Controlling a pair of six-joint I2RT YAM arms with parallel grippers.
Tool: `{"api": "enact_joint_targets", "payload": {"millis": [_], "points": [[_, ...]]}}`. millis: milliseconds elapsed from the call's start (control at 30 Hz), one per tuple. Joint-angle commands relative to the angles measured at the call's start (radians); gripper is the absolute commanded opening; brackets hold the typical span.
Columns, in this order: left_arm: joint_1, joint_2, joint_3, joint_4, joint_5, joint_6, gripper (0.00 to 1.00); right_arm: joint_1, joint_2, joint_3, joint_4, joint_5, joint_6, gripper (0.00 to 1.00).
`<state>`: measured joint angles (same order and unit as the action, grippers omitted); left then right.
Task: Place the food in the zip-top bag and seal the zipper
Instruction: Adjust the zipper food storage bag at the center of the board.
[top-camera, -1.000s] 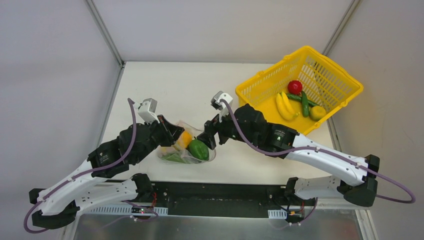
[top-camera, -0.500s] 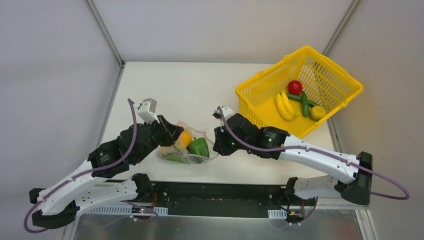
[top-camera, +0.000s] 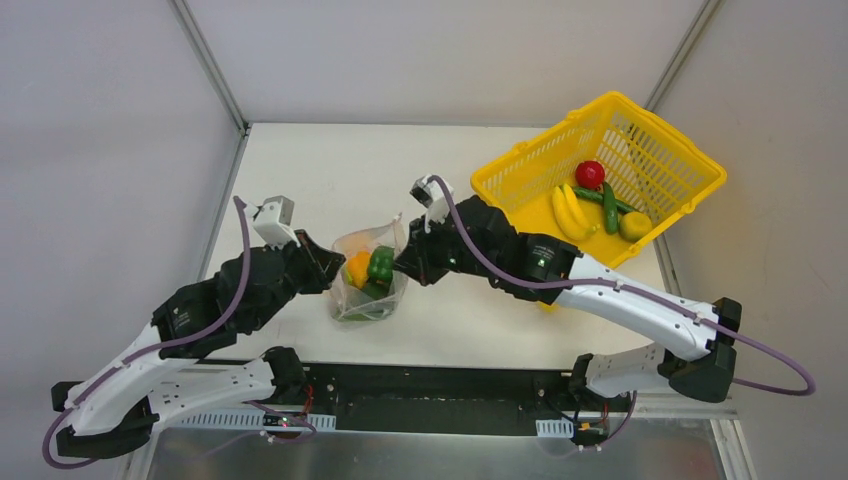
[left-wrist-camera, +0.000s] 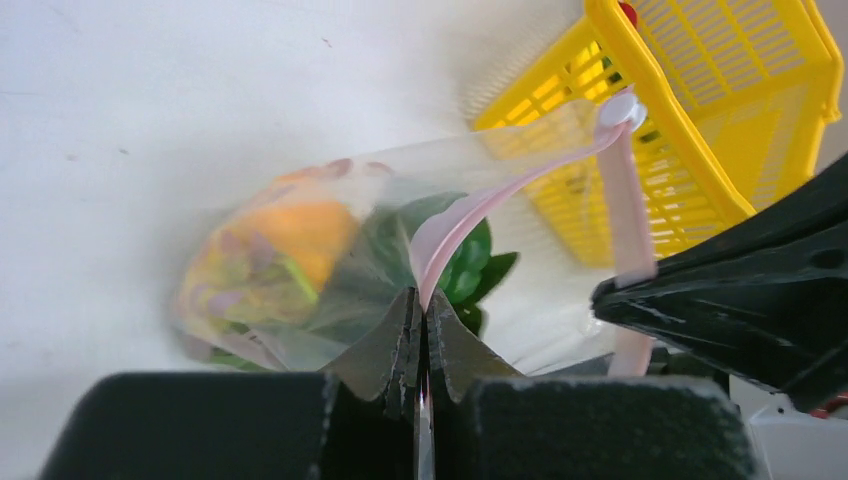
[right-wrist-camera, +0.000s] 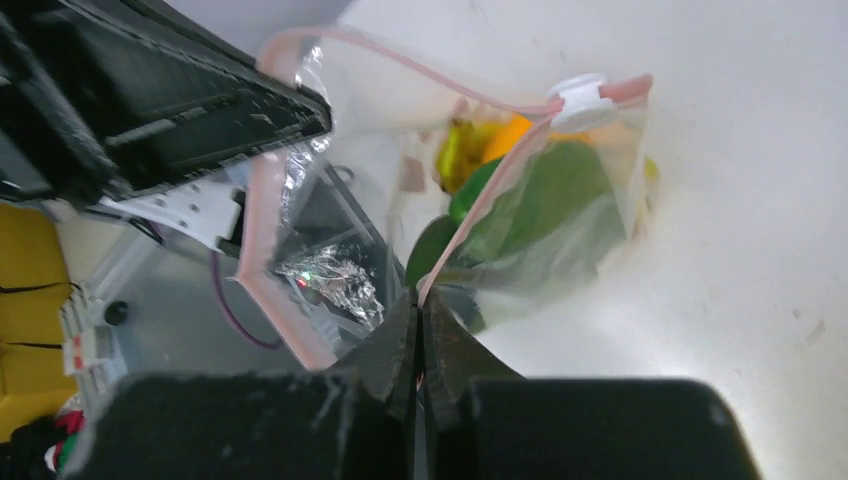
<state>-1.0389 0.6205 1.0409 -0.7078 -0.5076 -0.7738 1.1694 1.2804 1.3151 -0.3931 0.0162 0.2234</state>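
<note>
The clear zip-top bag (top-camera: 368, 280) hangs upright between my two grippers with its mouth spread open. Inside it are an orange pepper (top-camera: 357, 268), a green bell pepper (top-camera: 380, 264) and slim green pods (top-camera: 362, 303). My left gripper (top-camera: 328, 272) is shut on the left rim of the bag's mouth, partway along the pink zipper (left-wrist-camera: 470, 212); in its wrist view the jaws (left-wrist-camera: 421, 300) pinch the strip. My right gripper (top-camera: 405, 262) is shut on the opposite rim; its jaws (right-wrist-camera: 417, 300) clamp the pink strip (right-wrist-camera: 258, 215). The white slider (right-wrist-camera: 580, 95) sits at one end of the zipper.
A yellow mesh basket (top-camera: 655, 160) stands at the back right, close behind my right arm. It holds a red tomato (top-camera: 590, 174), a banana bunch (top-camera: 569, 212), green pods (top-camera: 609, 206) and a yellow-green piece (top-camera: 635, 225). Walls enclose the table at left, back and right.
My right gripper moved in and closed on the bag's right rim. The bag went from hanging from my left gripper to hanging upright between both, mouth up. My left arm drew back to the left.
</note>
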Motion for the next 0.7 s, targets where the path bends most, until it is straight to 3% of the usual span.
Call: {"api": "enact_joint_targets", "payload": {"millis": [0, 167, 467, 600, 667], "points": [[0.005, -0.029, 0.109, -0.208, -0.119, 0.025, 0.02, 0.005, 0.054, 0.149, 0.171, -0.053, 0.015, 0.0], [0.006, -0.091, 0.089, -0.216, -0.152, 0.023, 0.03, 0.004, 0.136, 0.181, 0.059, 0.052, 0.007, 0.0], [0.006, -0.065, 0.067, -0.099, -0.12, 0.047, 0.01, -0.029, 0.103, 0.098, -0.01, 0.16, -0.013, 0.02], [0.006, -0.018, 0.051, -0.048, -0.078, 0.05, 0.01, -0.072, 0.073, 0.094, -0.078, 0.162, -0.003, 0.13], [0.006, 0.007, 0.042, -0.03, -0.057, 0.042, 0.01, -0.1, 0.044, 0.112, -0.111, 0.15, 0.012, 0.32]]}}
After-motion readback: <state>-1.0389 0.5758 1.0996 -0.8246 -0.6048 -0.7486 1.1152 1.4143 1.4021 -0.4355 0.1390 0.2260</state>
